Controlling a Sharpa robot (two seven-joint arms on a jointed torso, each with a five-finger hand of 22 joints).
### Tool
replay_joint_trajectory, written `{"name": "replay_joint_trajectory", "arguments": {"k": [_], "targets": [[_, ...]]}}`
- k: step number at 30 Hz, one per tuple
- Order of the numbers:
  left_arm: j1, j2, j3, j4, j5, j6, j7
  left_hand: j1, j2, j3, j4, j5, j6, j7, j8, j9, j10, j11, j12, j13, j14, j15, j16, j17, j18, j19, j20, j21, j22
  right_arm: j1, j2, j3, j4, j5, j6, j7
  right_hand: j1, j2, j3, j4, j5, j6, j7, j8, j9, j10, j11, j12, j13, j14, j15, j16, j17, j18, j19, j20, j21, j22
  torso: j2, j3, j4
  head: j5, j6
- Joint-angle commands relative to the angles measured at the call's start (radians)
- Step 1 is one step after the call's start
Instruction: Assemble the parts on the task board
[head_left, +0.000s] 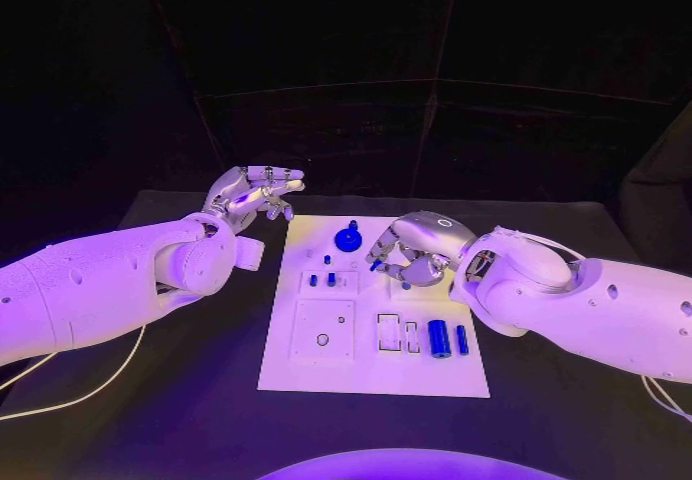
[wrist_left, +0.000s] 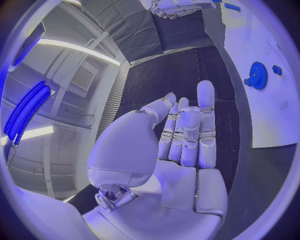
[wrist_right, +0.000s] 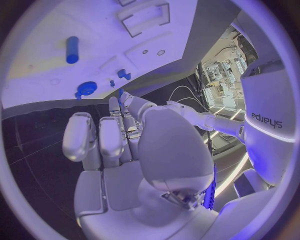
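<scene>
A small blue part (head_left: 378, 264), likely light, rigid and slippery, is pinched by the right hand (head_left: 411, 252); left hand (head_left: 257, 192) empty, fingers apart.

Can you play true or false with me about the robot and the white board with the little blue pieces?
1. The blue gear sits on the white board. True.
2. The left hand is holding the gear. False: it holds nothing and hangs beside the board.
3. The right hand is over the board. True.
4. The blue cylinder stands upright. False: it lies flat.
</scene>
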Motion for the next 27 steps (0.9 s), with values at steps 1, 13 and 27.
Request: {"name": "replay_joint_trajectory", "arguments": {"k": [1,13,27], "targets": [[0.002,0.004,0.001,0.004,0.003,0.005,0.003,0.006,0.0,-0.001,-0.005,-0.003,0.001,0.002,0.003,-0.001,-0.002,0.002,0.003,-0.001,-0.006,0.002,-0.006,-0.001,0.006,-0.007,0.001,-0.006,-0.001,-0.006,0.033,-0.001,-0.002,0.004,0.053,0.007,-0.001,-0.008,0.008,0.0,0.006,-0.001,0.006,-0.006,-0.002,-0.004,0.006,-0.004,0.001,0.023,-0.001,0.004,-0.003,-0.011,0.006,0.002,0.004,-0.002,0.0,0.0,-0.0018,0.008,-0.003],[0.002,0.011,0.001,0.008,0.003,0.007,0.002,0.006,0.0,-0.001,-0.005,-0.003,0.001,0.002,0.003,-0.002,-0.003,0.002,0.003,-0.001,-0.007,0.002,-0.006,-0.001,0.006,-0.007,0.001,-0.006,-0.001,-0.07,0.138,-0.004,-0.074,-0.077,0.169,-0.044,-0.007,-0.009,0.009,0.001,0.006,-0.003,0.007,-0.006,-0.002,-0.005,0.008,-0.005,0.001,0.023,0.0,0.004,-0.003,-0.011,0.005,0.003,0.004,-0.002,0.001,0.0013,-0.0015,0.027,-0.017],[0.002,0.017,0.001,0.006,0.003,0.009,0.001,0.004,-0.002,-0.003,-0.005,-0.003,-0.001,0.004,0.002,-0.002,-0.005,0.003,0.003,-0.002,-0.008,0.003,-0.006,-0.003,0.006,-0.007,0.002,-0.007,-0.002,-0.094,0.185,-0.006,-0.103,-0.117,0.176,-0.056,-0.008,-0.01,0.009,0.001,0.006,-0.004,0.007,-0.007,-0.002,-0.005,0.008,-0.005,0.001,0.023,0.0,0.005,-0.003,-0.011,0.005,0.003,0.004,-0.001,0.001,0.0021,-0.0016,0.04,-0.031]]}}
